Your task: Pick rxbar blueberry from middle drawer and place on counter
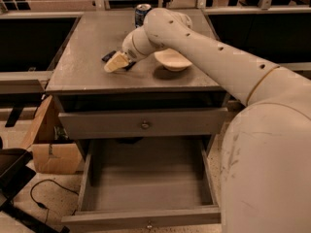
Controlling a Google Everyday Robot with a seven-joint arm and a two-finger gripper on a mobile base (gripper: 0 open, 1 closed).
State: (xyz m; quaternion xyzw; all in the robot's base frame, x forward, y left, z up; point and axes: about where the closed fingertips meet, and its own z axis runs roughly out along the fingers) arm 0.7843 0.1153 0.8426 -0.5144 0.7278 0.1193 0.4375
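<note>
The rxbar blueberry [108,57] lies low at the counter [87,38], left of centre; only its dark ends show from behind my gripper. My gripper [116,62] is right at the bar, down at the counter surface, and covers most of it. My pale arm reaches in from the lower right across the cabinet. The middle drawer [146,216] is pulled out wide at the bottom, and its grey inside holds nothing I can see.
A pale bowl [173,60] sits on the counter just right of my gripper. A blue soda can [142,13] stands at the back edge. The drawer above [145,124] is shut. A cardboard box [53,152] and a cable [41,193] are on the floor at the left.
</note>
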